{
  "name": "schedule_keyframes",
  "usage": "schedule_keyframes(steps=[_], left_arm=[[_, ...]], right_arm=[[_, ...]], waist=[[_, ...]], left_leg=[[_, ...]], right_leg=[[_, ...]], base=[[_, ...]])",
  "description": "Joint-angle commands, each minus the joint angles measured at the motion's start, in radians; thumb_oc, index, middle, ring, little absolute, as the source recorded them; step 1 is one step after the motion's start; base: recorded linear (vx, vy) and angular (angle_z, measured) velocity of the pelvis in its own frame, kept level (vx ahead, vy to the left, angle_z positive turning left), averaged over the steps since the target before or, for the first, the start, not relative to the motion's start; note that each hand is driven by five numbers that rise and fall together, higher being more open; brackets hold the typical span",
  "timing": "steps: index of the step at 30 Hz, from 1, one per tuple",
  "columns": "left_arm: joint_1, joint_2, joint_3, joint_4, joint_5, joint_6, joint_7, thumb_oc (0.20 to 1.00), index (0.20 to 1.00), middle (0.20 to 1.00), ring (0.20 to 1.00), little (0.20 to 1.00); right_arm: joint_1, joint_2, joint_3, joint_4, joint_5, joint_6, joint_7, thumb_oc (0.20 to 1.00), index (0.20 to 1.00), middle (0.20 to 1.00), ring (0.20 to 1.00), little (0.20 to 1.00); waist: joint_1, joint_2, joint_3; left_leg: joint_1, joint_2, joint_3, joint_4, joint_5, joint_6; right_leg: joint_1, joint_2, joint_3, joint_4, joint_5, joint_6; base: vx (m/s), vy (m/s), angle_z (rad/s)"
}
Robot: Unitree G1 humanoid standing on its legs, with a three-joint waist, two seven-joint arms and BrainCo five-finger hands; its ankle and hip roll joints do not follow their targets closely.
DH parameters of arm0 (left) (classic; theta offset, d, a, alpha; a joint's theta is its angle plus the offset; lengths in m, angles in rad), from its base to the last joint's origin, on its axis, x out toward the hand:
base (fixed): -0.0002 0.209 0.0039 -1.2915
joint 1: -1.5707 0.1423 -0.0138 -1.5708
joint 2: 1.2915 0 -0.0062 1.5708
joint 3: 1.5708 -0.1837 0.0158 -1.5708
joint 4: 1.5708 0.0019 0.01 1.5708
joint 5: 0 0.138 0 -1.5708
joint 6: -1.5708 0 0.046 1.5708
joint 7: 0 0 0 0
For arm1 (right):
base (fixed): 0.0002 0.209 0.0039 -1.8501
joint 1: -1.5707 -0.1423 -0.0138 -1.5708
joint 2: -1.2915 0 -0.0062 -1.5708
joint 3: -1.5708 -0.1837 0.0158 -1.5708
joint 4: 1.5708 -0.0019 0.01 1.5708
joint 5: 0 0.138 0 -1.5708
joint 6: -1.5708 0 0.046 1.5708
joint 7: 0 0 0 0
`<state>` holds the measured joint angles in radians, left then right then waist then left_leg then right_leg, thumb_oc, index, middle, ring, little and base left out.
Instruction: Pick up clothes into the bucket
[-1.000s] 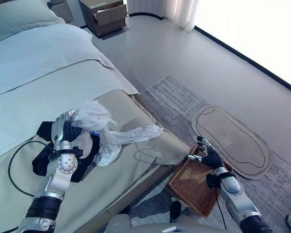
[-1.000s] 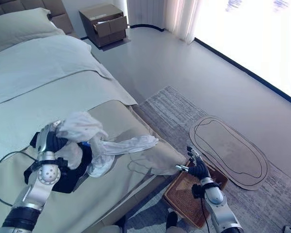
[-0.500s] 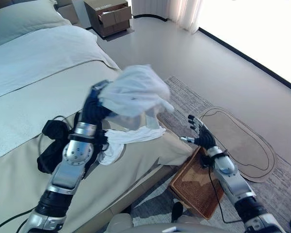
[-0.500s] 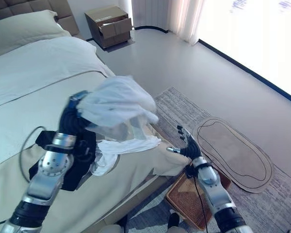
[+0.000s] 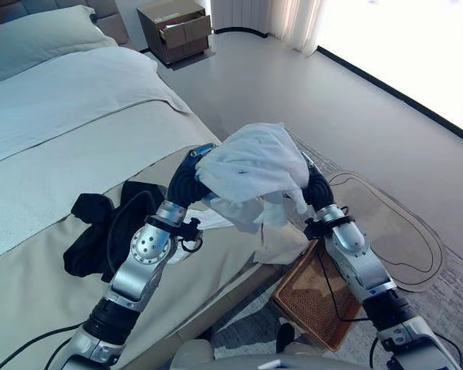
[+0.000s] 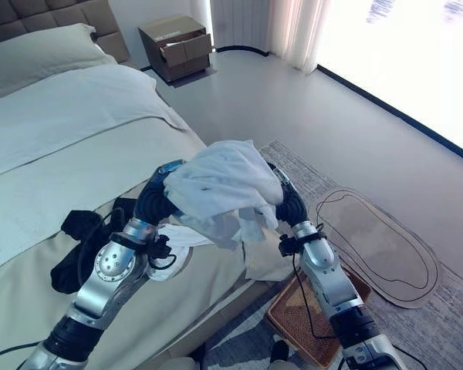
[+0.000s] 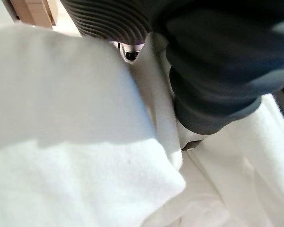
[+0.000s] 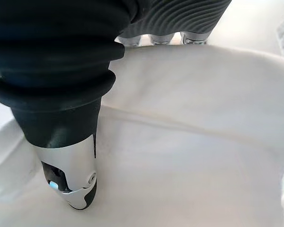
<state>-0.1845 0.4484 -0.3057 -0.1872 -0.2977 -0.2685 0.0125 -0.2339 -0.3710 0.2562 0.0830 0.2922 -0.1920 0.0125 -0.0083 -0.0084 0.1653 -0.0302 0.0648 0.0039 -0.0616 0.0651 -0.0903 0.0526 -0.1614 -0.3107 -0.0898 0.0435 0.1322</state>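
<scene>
Home bedroom: made bed (image 6: 54, 146) w/ pillow (image 6: 38, 46), nightstand (image 6: 176, 48), rug (image 6: 370, 247)

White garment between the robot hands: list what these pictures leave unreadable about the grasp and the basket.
- Left robot hand: fingers buried under the white garment in the eye views; left wrist view too close.
- Right robot hand: fingers behind the cloth; right wrist view shows a thumb against fabric.
- Woven basket: partly covered by the right forearm and bed edge.

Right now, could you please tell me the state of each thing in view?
White cloth garment: lifted off the bed, bunched between both hands.
Left hand: against the garment, fingers hidden.
Right hand: against the garment, fingers hidden.
Black clothes: lying on the bed.
Brown woven basket: on the rug.
Bedside drawer: open.
</scene>
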Motion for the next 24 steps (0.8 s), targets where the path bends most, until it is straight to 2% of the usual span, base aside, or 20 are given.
schedule_keyframes(steps=[1, 6, 8, 10, 14, 19, 24], left_arm=[[-0.058, 0.005, 0.003, -0.014, -0.019, -0.047, -0.010, 0.200, 0.200, 0.200, 0.200, 0.200], [-0.072, -0.004, -0.011, -0.021, -0.020, -0.048, -0.019, 0.200, 0.200, 0.200, 0.200, 0.200], [-0.083, -0.009, -0.025, -0.027, -0.032, -0.048, -0.040, 0.200, 0.200, 0.200, 0.200, 0.200], [-0.088, -0.011, -0.030, -0.029, -0.038, -0.048, -0.050, 0.200, 0.200, 0.200, 0.200, 0.200], [-0.101, -0.015, -0.037, -0.045, -0.054, -0.048, -0.077, 0.200, 0.200, 0.200, 0.200, 0.200], [-0.115, -0.032, -0.056, -0.051, -0.074, -0.048, -0.081, 0.200, 0.200, 0.200, 0.200, 0.200], [-0.150, -0.056, -0.096, -0.083, -0.100, -0.035, -0.072, 0.200, 0.200, 0.200, 0.200, 0.200]], right_arm=[[-0.039, 0.016, 0.014, -0.109, 0.027, -0.065, 0.006, 1.000, 1.000, 1.000, 1.000, 1.000], [-0.043, 0.015, 0.055, -0.089, 0.061, -0.055, 0.053, 1.000, 1.000, 1.000, 1.000, 1.000], [-0.055, 0.020, 0.114, -0.011, 0.146, -0.029, 0.130, 1.000, 1.000, 1.000, 1.000, 1.000], [-0.070, 0.019, 0.146, 0.027, 0.166, -0.017, 0.160, 1.000, 1.000, 1.000, 1.000, 1.000], [-0.099, 0.011, 0.211, 0.093, 0.140, 0.002, 0.220, 1.000, 1.000, 1.000, 1.000, 1.000], [-0.134, 0.040, 0.265, 0.148, 0.106, 0.013, 0.230, 1.000, 1.000, 1.000, 1.000, 1.000], [-0.175, 0.079, 0.307, 0.188, 0.037, 0.020, 0.195, 1.000, 1.000, 1.000, 1.000, 1.000]], waist=[[0.012, -0.050, -0.047], [0.013, -0.051, -0.047], [0.020, -0.054, -0.048], [0.022, -0.055, -0.047], [0.031, -0.056, -0.050], [0.039, -0.054, -0.052], [0.043, -0.051, -0.048]], left_leg=[[0.008, 0.047, 0.053, 0.057, -0.068, -0.003], [0.011, 0.048, 0.055, 0.054, -0.066, -0.004], [0.012, 0.048, 0.054, 0.054, -0.066, -0.005], [0.014, 0.048, 0.053, 0.054, -0.066, -0.005], [0.014, 0.048, 0.048, 0.052, -0.066, -0.007], [0.016, 0.047, 0.049, 0.054, -0.068, -0.006], [0.014, 0.045, 0.050, 0.055, -0.069, -0.004]], right_leg=[[0.011, -0.100, -0.018, 0.039, 0.025, 0.064], [0.014, -0.100, -0.021, 0.037, 0.026, 0.064], [0.018, -0.100, -0.025, 0.036, 0.026, 0.064], [0.020, -0.100, -0.028, 0.037, 0.026, 0.064], [0.027, -0.101, -0.037, 0.034, 0.024, 0.064], [0.029, -0.103, -0.041, 0.033, 0.026, 0.065], [0.028, -0.103, -0.041, 0.031, 0.028, 0.065]], base=[[0.00, 0.000, 0.00], [0.00, 0.000, 0.00], [0.00, 0.000, 0.00], [0.00, 0.000, 0.00], [0.00, 0.000, 0.00], [0.00, 0.000, 0.00], [0.00, 0.000, 0.00]])
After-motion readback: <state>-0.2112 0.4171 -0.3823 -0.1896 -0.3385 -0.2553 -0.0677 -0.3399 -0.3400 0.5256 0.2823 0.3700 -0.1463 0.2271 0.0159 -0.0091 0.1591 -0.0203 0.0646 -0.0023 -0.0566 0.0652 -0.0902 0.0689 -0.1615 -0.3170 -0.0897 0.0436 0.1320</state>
